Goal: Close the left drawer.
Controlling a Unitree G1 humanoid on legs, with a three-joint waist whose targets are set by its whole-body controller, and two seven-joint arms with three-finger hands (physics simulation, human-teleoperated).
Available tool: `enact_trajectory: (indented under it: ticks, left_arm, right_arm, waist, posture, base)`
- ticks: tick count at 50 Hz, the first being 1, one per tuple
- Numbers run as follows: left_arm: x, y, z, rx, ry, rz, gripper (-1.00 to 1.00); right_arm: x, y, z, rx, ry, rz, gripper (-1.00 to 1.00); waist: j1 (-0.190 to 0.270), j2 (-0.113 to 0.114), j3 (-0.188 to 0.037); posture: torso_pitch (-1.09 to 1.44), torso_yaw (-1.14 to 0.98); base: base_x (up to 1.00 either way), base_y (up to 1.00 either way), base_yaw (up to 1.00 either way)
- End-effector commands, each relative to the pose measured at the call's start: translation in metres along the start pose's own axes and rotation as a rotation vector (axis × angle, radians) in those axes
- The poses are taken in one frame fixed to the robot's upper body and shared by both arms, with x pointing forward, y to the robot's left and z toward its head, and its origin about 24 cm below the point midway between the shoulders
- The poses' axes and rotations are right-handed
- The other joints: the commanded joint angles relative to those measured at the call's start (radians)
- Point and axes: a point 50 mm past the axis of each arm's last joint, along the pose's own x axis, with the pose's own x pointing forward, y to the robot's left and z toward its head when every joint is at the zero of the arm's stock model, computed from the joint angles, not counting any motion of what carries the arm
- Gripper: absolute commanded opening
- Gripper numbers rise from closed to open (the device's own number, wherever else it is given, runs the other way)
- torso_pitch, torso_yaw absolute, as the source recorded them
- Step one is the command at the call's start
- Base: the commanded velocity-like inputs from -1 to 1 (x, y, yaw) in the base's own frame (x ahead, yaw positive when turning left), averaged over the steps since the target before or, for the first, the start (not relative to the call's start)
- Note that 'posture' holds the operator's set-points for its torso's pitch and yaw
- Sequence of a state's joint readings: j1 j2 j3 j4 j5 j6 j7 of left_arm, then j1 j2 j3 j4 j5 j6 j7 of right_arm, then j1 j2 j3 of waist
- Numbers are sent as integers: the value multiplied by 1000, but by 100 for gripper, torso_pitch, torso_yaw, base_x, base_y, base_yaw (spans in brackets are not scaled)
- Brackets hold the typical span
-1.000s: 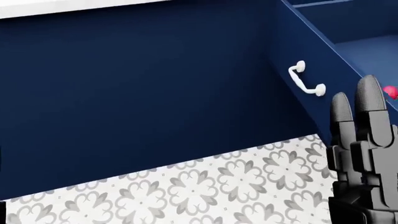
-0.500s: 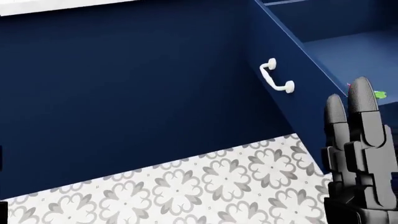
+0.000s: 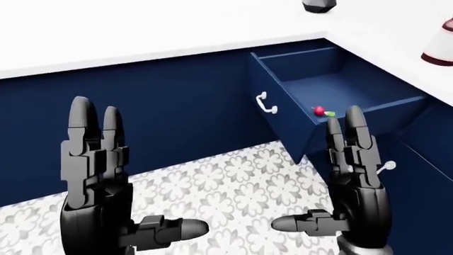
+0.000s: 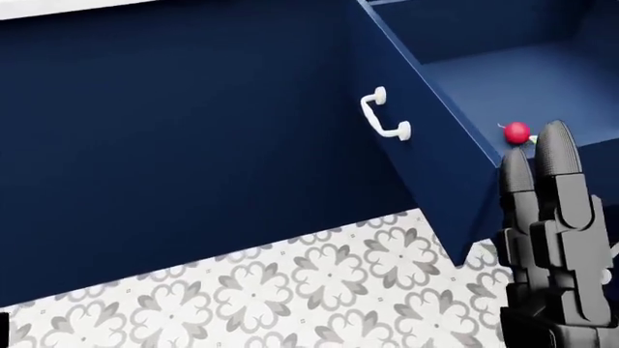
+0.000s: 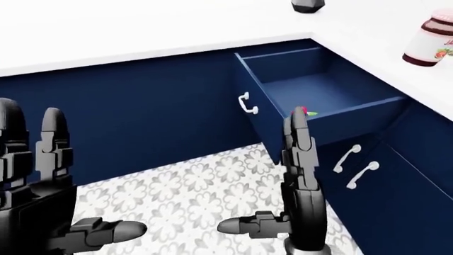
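Compared with the head view half a second earlier, the whole picture is seen shifted leftward: the handle [image 4: 385, 114] now lies near the middle, and a red radish [image 4: 517, 132] is uncovered beside the right hand's fingertips. This is taken as camera motion, not motion of the things.

In the left-eye view, the left hand [image 3: 95, 183] is held up at 8 o'clock, black and blocky, its two long fingers straight and close together, the thumb stuck out sideways; nothing is gripped. Glossy navy cabinet fronts are seen at 10 o'clock under a smooth white counter [image 3: 142, 32]. A floor [image 3: 233, 186] of grey floral tiles is laid out between the hands, with open room there.

The drawer [image 3: 333, 101] stands pulled out at 2 o'clock, a navy box with a curved white handle on its face; the radish rests inside near its front wall. The right hand [image 3: 357, 180] is raised at 5 o'clock, fingers straight and together, thumb out, apart from the drawer's lower corner. In the right-eye view, a jar [image 5: 427, 37] stands on the counter at 2 o'clock.
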State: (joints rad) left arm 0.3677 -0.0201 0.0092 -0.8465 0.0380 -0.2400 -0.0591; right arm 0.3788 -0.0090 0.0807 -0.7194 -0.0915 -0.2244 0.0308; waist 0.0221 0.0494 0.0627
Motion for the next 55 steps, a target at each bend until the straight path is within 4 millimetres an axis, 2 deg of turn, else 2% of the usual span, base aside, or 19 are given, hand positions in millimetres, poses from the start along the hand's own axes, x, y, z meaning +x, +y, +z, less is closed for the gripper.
enact_trajectory:
  ticks: [1,7,11,12,13,20,22,24,26,29,33,35,37,38,40,47,51,52,55]
  left_arm:
    - [3,-1,13,-6,-78,-1,100]
    - [3,-1,14,-7,-79,-1,100]
    - [3,-1,14,-8,-82,-2,100]
    - [3,-1,14,-6,-81,-1,100]
    - [3,-1,14,-8,-80,-1,100]
    - [3,-1,13,-7,-79,-1,100]
    - [3,-1,13,-7,-80,-2,100]
    - [3,-1,13,-6,-80,-2,100]
    - [3,-1,13,-7,-80,-2,100]
    - [3,-1,13,-7,-79,-1,100]
    - [3,-1,13,-8,-80,-2,100]
    - [3,-1,14,-8,-80,-2,100]
    - [3,-2,14,-8,-79,-3,100]
    - [3,-2,14,-7,-80,-3,100]
    - [3,-2,14,-8,-79,-2,100]
    - [3,-2,13,-8,-78,-3,100]
    - [3,-2,14,-8,-79,-4,100]
    - [3,-2,13,-8,-79,-4,100]
    - [3,-2,13,-8,-78,-4,100]
  right_arm:
    - [3,-3,15,-11,-85,-13,100]
    - [3,-3,16,-9,-88,-11,100]
    - [3,-3,15,-10,-86,-10,100]
    - [3,-3,15,-9,-86,-8,100]
    - [3,-3,15,-10,-86,-7,100]
    - [3,-3,15,-10,-85,-7,100]
    - [3,-2,14,-10,-84,-5,100]
    - [3,-2,14,-10,-84,-6,100]
    - [3,-2,14,-10,-84,-5,100]
    - [3,-2,14,-11,-82,-4,100]
    - [3,-1,14,-12,-82,-1,100]
    - [3,-1,13,-11,-80,-1,100]
    - [3,-1,13,-10,-79,-1,100]
    - [3,-1,13,-11,-79,-1,100]
    - [3,-1,13,-10,-78,1,100]
    - [3,0,12,-10,-75,5,100]
    - [3,0,12,-11,-75,8,100]
    - [3,0,12,-10,-74,9,100]
    - [3,1,11,-11,-73,10,100]
  waist:
    - [-3,9,-10]
    - [-5,-36,-15]
    - [-13,-132,-29]
    - [-21,-88,-22]
    - [-15,-99,-20]
    - [-12,-42,-5]
    - [-11,-18,-3]
    - [-10,28,-14]
    - [3,1,-8]
    - [-2,2,-18]
    - [-5,-29,-15]
    - [-4,-59,-16]
    - [-10,-128,-36]
    - [-17,-104,-32]
    - [-19,-96,-15]
    - [-11,-35,-3]
    - [-10,34,-11]
    - [2,-5,-8]
    - [-2,6,-17]
  posture:
    - [0,0]
    - [0,0]
    - [0,0]
    - [0,0]
    - [0,0]
    - [0,0]
    - [0,0]
    - [0,0]
    - [0,0]
    - [0,0]
    - [0,0]
    - [0,0]
    - [0,0]
    - [0,0]
    - [0,0]
    - [0,0]
    - [0,0]
    - [0,0]
    - [0,0]
  base:
    - [0,-20,0]
    - [0,-19,0]
    - [0,-19,0]
    - [0,-19,0]
    - [0,-20,0]
    - [0,-19,0]
    - [0,-19,0]
    - [0,-19,0]
    - [0,-20,0]
    - [0,-19,0]
    - [0,-19,0]
    - [0,-19,0]
    - [0,-18,0]
    - [0,-19,0]
    - [0,-19,0]
    - [0,-19,0]
    - [0,-19,0]
    - [0,-19,0]
    - [0,-19,0]
